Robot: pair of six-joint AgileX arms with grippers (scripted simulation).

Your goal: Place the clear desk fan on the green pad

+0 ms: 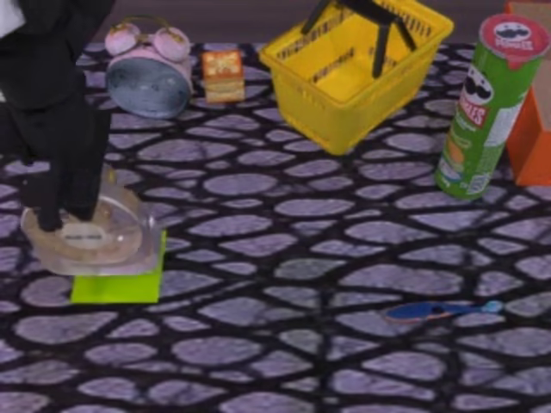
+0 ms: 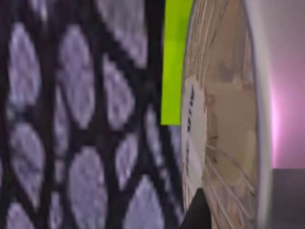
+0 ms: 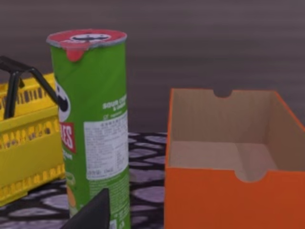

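Looking down at the desk's left side, you'll find your left pincer (image 1: 62, 211) clamped on the clear desk fan (image 1: 90, 237), which overlaps the rear edge of the green pad (image 1: 120, 284); whether it rests there or hangs just above, you cannot tell. Your left wrist view puts the fan's grille close up with the pad beyond it. Your right arm stays out of the top view, facing the green crisp can (image 3: 93, 129) and orange box (image 3: 228, 157); its pincer's state cannot be told.
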